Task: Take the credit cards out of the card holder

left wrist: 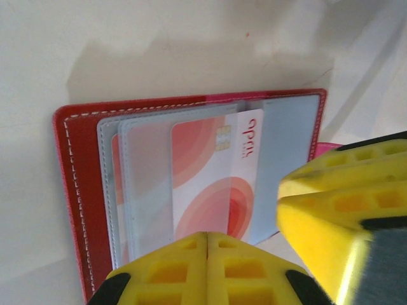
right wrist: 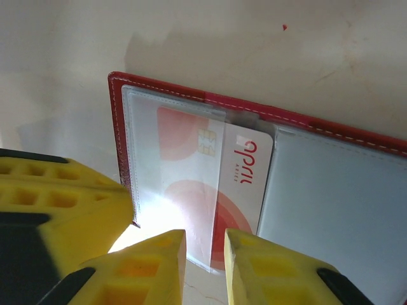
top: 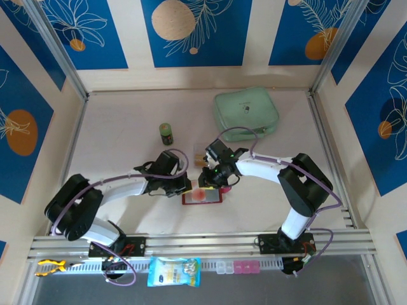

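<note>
The card holder (top: 202,197) lies open and flat on the counter (top: 127,114), near the front edge and between the two arms, its red cover stitched in white around the rim. Inside it are clear plastic sleeves (left wrist: 143,190), overlapping one another. A white card with red circles (left wrist: 210,184), a small chip and red lettering sits in one sleeve, with its lettered end poking past the sleeve's edge. The left pincer (left wrist: 206,244) has its yellow fingers pressed together with no gap, tips over the near edge of the sleeves; whether they press on the plastic cannot be told. The right pincer (right wrist: 205,238) stands with its fingers slightly apart, a narrow gap between them, and the near edge of the card and its sleeve runs down into that gap. The two pincers are just beside each other over the holder. Farther back on the counter lie a mint-green pouch (top: 246,114) and a small green bottle (top: 166,133), well apart from the holder
</note>
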Available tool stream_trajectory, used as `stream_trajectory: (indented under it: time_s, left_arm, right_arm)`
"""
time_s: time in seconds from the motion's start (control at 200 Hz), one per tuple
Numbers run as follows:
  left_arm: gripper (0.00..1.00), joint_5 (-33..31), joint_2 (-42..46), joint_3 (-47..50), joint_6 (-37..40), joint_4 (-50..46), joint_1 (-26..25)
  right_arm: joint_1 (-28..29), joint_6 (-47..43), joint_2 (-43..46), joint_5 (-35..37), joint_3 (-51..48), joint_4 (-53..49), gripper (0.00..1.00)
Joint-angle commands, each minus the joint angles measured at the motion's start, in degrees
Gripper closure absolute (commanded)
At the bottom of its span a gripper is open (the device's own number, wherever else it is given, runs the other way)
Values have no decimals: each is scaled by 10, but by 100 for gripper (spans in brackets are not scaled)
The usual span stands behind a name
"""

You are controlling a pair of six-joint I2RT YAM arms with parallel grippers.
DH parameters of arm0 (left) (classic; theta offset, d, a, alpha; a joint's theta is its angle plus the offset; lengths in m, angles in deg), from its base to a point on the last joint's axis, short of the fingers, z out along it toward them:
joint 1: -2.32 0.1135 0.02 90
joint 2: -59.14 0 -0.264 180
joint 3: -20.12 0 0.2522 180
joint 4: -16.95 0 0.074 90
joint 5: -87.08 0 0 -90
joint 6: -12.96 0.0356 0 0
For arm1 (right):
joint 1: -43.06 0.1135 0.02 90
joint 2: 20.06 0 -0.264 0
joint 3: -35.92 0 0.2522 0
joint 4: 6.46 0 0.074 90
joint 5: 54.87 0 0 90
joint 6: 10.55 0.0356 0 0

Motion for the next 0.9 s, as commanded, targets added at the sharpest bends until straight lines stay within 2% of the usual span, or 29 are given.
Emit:
stream_trajectory:
  time_s: [0.0,0.445,0.895]
  left_arm:
    - [99,8,-13,-11,3,2,-7]
    - [100,12,-42,-3,3,10,-7]
    - [100,-4,-33,2,3,-12,-7]
  right_arm:
    - [-4,8,13,-17,-9,-2,76]
    - [-9,10,3,-23,-15,3,76]
    - [-9,13,-15,-35,-27,16,76]
